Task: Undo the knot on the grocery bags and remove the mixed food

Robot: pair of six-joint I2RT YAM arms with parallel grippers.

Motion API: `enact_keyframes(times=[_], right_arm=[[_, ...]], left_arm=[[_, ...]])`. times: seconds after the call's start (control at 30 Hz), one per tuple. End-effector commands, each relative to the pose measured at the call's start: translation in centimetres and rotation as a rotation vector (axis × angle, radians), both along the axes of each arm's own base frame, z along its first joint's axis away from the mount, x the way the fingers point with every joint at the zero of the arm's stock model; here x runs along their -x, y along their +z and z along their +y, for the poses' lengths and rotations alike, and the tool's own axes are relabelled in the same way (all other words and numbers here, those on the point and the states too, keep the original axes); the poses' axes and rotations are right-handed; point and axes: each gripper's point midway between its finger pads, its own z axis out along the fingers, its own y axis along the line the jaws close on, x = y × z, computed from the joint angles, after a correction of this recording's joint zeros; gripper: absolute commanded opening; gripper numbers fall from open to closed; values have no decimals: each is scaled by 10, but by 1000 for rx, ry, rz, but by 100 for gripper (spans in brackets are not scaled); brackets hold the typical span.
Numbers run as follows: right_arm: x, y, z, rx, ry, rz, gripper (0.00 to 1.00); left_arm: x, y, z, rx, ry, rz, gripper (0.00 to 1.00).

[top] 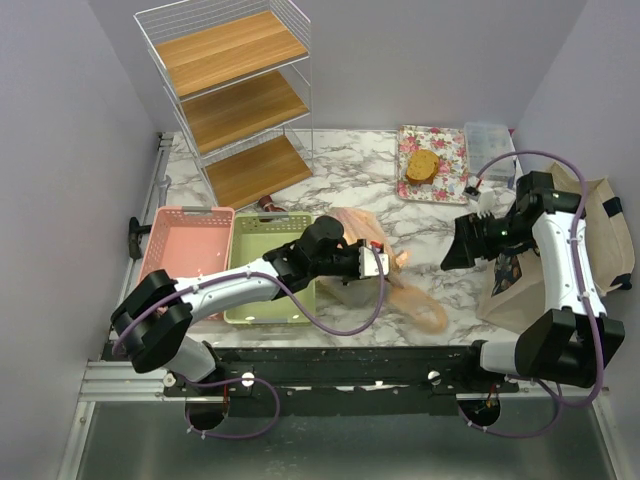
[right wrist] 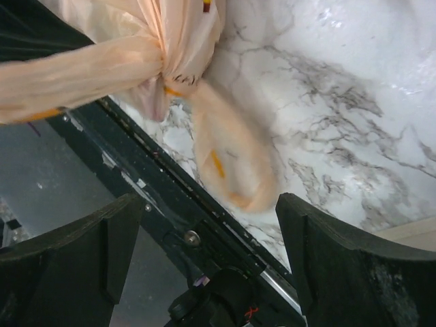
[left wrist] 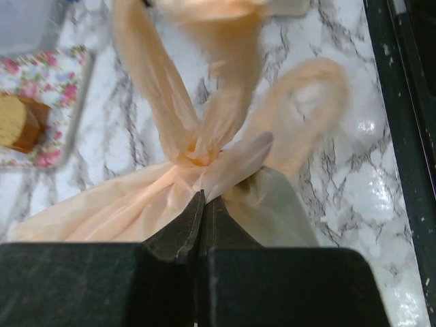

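**A:** Grocery bag (top: 352, 226)?
**B:** Tan, translucent, with orange print. Close to the front edge of the marble table (top: 350, 165), about midway along, just right of the green basket (top: 270, 222). Still tied at the knot (left wrist: 197, 153).

**A:** Loose parts?
**B:** One handle loop (top: 428, 310), dangling in the air toward the front edge.

**A:** Left gripper (left wrist: 202, 199)?
**B:** Clenched on bag plastic just beneath the knot, jaws pressed together.

**A:** Right gripper (top: 453, 245)?
**B:** Released, jaws wide, nothing between them. Hanging over the table right of the bag and apart from it, facing the knot.

**A:** Contents?
**B:** Cannot tell, hidden by the plastic.

**A:** Surroundings?
**B:** Pink basket (top: 190, 212) at the left edge, beside the green one. Wire shelf rack (top: 235, 90) at the back-left corner. Floral tray (top: 447, 143) toward the back-right corner, carrying a brown bread slice (top: 421, 166). Clear plastic container (top: 490, 138) just beside the tray. Canvas tote (top: 600, 215) at the right edge.
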Motion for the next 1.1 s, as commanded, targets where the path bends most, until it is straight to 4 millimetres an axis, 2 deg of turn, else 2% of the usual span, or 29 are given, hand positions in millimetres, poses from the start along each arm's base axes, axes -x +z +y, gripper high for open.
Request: enact_keyframes(times=[0.0, 0.13, 0.23, 0.37, 0.57, 0.67, 0.73, 0.77, 0.8, 0.83, 0.93, 1.0, 1.03, 1.07], right_arm=[[9, -15, 12, -74, 110, -16, 92], [-6, -39, 15, -28, 154, -33, 95], [4, -57, 26, -35, 265, 43, 95], [14, -58, 33, -104, 336, 134, 93], [18, -48, 36, -108, 364, 72, 95], [13, -64, 31, -52, 370, 75, 94], [-2, -79, 26, -13, 331, 75, 90], [-9, -84, 25, -2, 301, 88, 82], [-17, -86, 24, 4, 282, 91, 68], [-22, -86, 24, 2, 270, 99, 48], [-43, -68, 20, 26, 225, 74, 1], [-59, -44, 18, 52, 202, -1, 1], [-65, -27, 19, 51, 198, -51, 1], [-71, -6, 22, 38, 197, -112, 1]], left_arm=[[3, 64, -17, 163, -43, -105, 0], [1, 64, -19, 161, -43, -114, 0], [-6, 69, -21, 172, -17, -129, 0], [-21, 81, -23, 190, 34, -130, 0], [-55, 91, -22, 217, 128, -143, 0], [-68, 99, -21, 237, 153, -127, 0], [-71, 105, -23, 249, 145, -132, 0], [-71, 108, -24, 251, 138, -137, 0], [-71, 109, -25, 253, 136, -139, 0], [-71, 112, -25, 255, 133, -138, 0], [-70, 109, -21, 231, 134, -144, 0], [-68, 98, -11, 197, 130, -154, 0], [-63, 91, -6, 173, 117, -160, 3], [-56, 81, 2, 131, 97, -174, 14]])
